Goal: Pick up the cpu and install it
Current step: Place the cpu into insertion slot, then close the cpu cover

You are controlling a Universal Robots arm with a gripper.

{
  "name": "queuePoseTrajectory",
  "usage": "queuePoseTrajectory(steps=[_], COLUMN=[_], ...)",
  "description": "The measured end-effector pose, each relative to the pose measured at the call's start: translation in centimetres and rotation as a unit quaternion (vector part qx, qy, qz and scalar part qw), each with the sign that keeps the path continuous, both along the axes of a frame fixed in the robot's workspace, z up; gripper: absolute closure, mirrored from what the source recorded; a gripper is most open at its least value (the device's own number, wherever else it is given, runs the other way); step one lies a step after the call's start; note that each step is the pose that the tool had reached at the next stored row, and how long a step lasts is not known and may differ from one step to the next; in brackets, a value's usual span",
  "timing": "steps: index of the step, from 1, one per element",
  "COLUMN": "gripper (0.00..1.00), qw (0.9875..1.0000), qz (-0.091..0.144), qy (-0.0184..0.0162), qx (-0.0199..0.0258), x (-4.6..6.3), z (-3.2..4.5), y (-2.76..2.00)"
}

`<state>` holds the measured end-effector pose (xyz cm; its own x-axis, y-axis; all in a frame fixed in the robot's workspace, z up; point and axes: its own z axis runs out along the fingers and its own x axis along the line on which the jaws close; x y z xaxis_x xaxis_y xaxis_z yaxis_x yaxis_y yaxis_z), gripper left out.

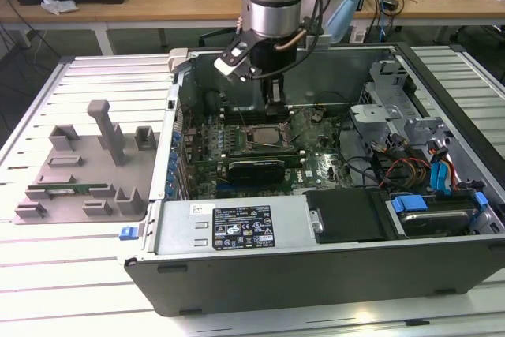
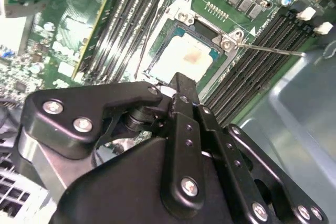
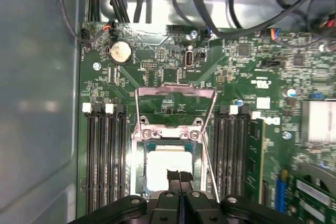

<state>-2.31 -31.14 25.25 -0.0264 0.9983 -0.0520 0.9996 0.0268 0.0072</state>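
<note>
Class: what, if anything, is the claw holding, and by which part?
Nothing. The claw is shut and empty over the cpu, which lies in its socket.

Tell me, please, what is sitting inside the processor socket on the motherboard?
The cpu lies in the socket, its pale top showing. The gripper hangs over one edge and hides it; anything beneath the cpu is covered.

My claw (image 2: 177, 83) is black metal with a satin finish and bright steel screws (image 2: 189, 187); the cpu (image 2: 190, 57) wears a dull silvery metal plate, faintly smudged; the motherboard (image 3: 157, 51) is glossy green; the case (image 1: 316, 266) is matt grey sheet metal; the table (image 1: 87, 76) is ribbed pale metal.
</note>
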Motion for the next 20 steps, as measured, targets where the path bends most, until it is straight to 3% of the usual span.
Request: queuePoseTrajectory(steps=[5,7,20], gripper=[0.89,0.89,0.89], qw=[1.0,0.9999,0.9999], qz=[0.0,0.0,0.0], qy=[0.0,0.0,0.0], qx=[-0.0096,-0.0118,-0.0139], x=[0.0,0.0,0.0], z=[2.0,2.42,2.46], y=[0.25,0.32,0.32])
